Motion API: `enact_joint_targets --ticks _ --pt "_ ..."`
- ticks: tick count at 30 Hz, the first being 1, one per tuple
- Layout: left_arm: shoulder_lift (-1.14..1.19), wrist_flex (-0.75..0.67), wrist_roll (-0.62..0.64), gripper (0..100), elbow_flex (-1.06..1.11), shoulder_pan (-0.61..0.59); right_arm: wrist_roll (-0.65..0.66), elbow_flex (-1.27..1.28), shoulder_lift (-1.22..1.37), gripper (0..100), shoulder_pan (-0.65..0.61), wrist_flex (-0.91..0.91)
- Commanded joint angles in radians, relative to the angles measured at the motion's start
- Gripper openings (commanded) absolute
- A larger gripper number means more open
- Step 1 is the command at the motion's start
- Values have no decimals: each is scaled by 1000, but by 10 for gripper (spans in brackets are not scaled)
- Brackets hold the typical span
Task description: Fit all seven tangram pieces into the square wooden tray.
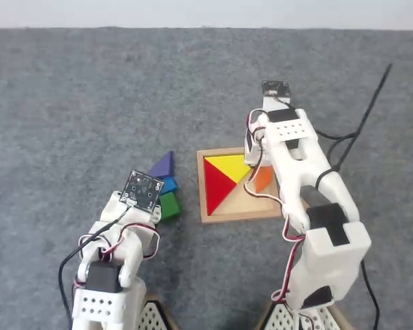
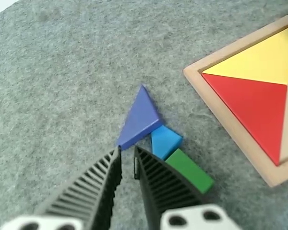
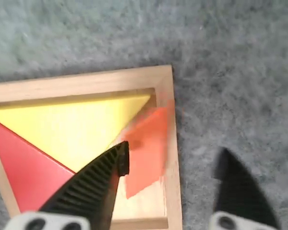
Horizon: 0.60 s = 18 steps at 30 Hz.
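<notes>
Tangram pieces nearest the arm bases, a green block (image 2: 189,171), a blue piece (image 2: 165,141) and a purple triangle (image 2: 141,117), touch in a row on the grey mat (image 1: 89,103). The left gripper (image 2: 127,155) sits just short of the triangle, its jaws nearly together and empty. Beside them, the square wooden tray (image 1: 224,217) holds a red triangle (image 1: 219,187) and a yellow triangle (image 1: 227,166). At its far corner the right gripper (image 3: 174,151) hangs wide open, gripping nothing, over a blurred orange piece (image 3: 149,148).

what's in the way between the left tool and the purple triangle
Nothing visible. The left tool is right at the purple triangle, by its near corner. The blue piece and green piece lie beside one finger, not between.
</notes>
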Motion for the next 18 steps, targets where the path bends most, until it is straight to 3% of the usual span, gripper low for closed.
enact_joint_targets --ticks 1,18 --pt "-14 6 8 51 -8 -2 11 -15 -13 351 -10 -13" --pt "-14 6 8 51 -8 -2 63 -41 70 351 38 10"
